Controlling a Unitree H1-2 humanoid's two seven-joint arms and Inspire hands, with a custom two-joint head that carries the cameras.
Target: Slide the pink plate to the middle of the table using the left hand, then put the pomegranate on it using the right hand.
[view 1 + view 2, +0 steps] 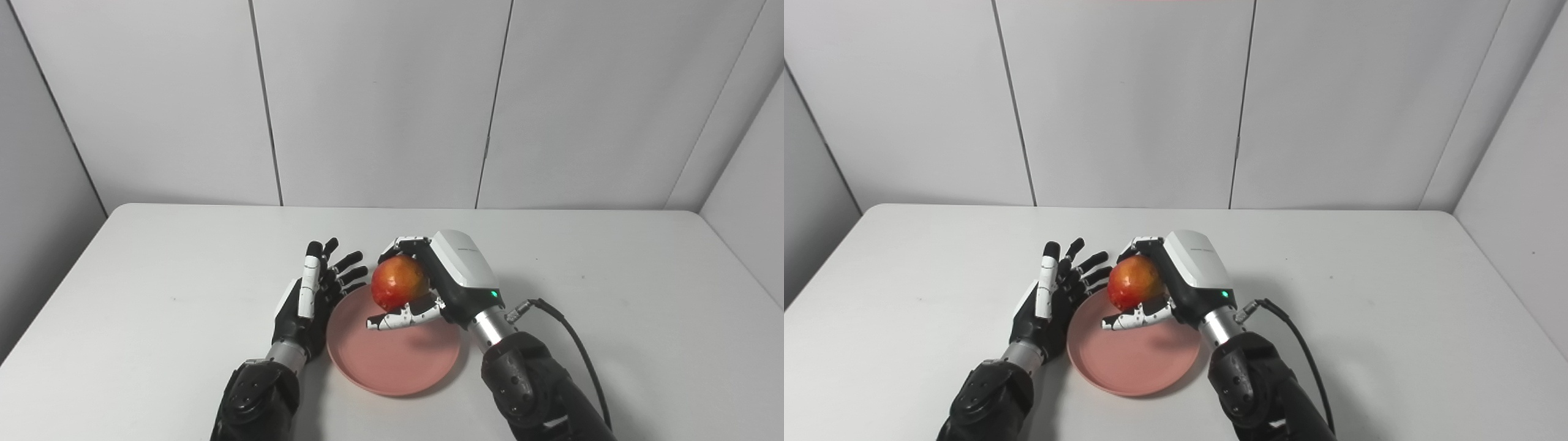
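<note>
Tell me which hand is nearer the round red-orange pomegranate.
Right. The right hand is shut on the round red-orange pomegranate above the pink plate; the left hand stands open beside the plate's left rim, apart from the fruit.

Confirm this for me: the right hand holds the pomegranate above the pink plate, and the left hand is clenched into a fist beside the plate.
Not quite. The left hand is not a fist: the left eye view shows it open, fingers spread, beside the pink plate's left rim and holding nothing. The rest stands: the right hand holds the pomegranate above the plate.
</note>
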